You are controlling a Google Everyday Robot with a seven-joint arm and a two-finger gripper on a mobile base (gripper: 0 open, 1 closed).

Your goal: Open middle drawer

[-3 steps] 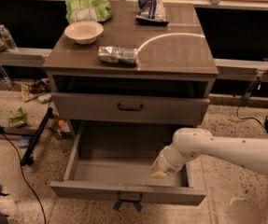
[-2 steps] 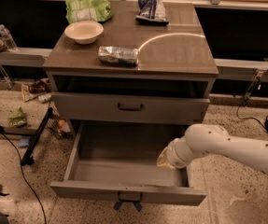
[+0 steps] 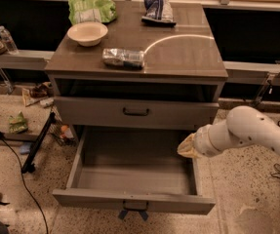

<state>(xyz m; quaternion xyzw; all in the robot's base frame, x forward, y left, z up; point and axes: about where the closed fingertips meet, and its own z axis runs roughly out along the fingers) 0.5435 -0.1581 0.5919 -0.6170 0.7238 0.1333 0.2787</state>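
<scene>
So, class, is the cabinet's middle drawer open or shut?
Open: the middle drawer is pulled out of the cabinet, with the gripper at its right side.

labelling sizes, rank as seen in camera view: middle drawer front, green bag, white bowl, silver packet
1. middle drawer front
2. green bag
3. white bowl, silver packet: alike
gripper at middle drawer's right wall

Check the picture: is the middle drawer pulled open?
Yes, the middle drawer is pulled out, the gripper at its right wall.
</scene>
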